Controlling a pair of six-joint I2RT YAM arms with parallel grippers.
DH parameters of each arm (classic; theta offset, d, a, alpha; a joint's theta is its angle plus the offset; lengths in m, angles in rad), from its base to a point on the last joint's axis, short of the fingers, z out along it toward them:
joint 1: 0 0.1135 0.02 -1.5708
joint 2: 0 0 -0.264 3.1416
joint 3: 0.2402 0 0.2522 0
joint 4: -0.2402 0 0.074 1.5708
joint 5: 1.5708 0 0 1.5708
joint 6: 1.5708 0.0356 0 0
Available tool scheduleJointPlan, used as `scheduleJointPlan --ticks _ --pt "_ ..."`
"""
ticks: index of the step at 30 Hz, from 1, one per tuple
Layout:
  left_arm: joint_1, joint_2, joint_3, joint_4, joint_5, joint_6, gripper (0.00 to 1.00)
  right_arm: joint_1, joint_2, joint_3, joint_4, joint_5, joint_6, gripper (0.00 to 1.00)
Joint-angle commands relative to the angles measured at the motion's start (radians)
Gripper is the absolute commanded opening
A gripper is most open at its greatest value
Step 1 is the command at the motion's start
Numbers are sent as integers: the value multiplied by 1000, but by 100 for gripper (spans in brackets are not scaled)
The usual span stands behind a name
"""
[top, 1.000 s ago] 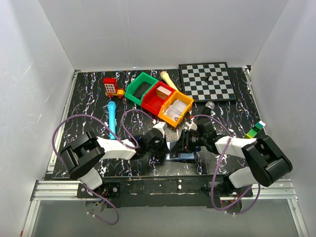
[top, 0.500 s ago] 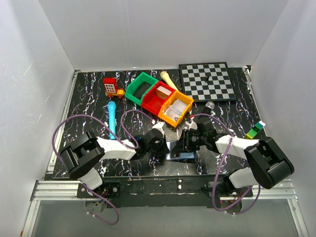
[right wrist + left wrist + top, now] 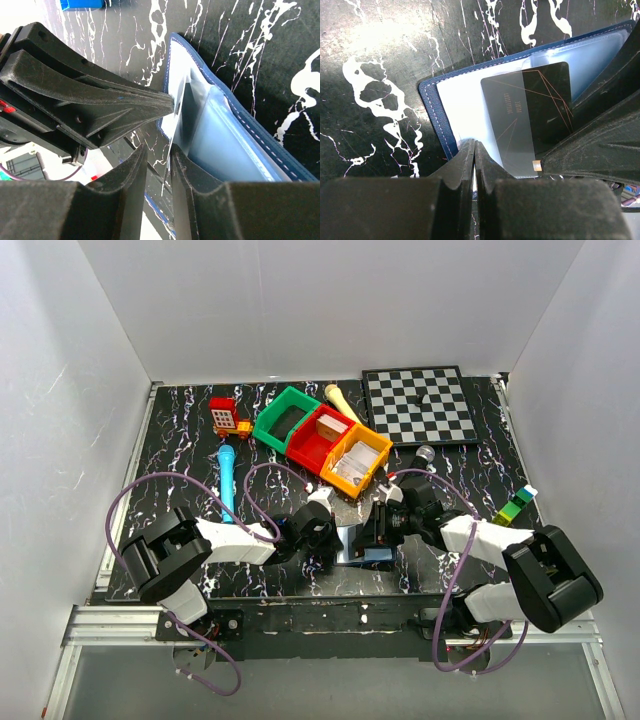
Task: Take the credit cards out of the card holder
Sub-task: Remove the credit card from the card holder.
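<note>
The card holder lies open near the table's front edge between both grippers, navy outside with pale panels. A dark credit card sticks halfway out of its clear pocket. My left gripper is shut on the pale panel's near edge; it also shows in the top view. My right gripper has its jaws a little apart around the card's thin edge; the card lies against the right finger. The holder's blue-grey pocket lies beyond. The right gripper also shows in the top view.
Green, red and orange bins stand just behind the grippers. A chessboard is at the back right. A blue toy microphone and a red toy house are on the left, coloured blocks on the right.
The right arm's elbow has drifted slightly right and toward the front. The grippers and the card holder stay in almost the same place.
</note>
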Motion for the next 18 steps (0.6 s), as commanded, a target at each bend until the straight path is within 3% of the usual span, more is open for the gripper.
scheduleJointPlan --ticks 1,13,18 --pt "-6 16 -44 -132 -39 9 0 -7 -34 36 9 -10 -18 30" --pt "-6 9 -51 -124 -39 5 0 -13 -63 30 -11 10 -21 20" --pt "-6 1 -57 -121 -39 6 0 -16 -75 36 -37 22 -35 7"
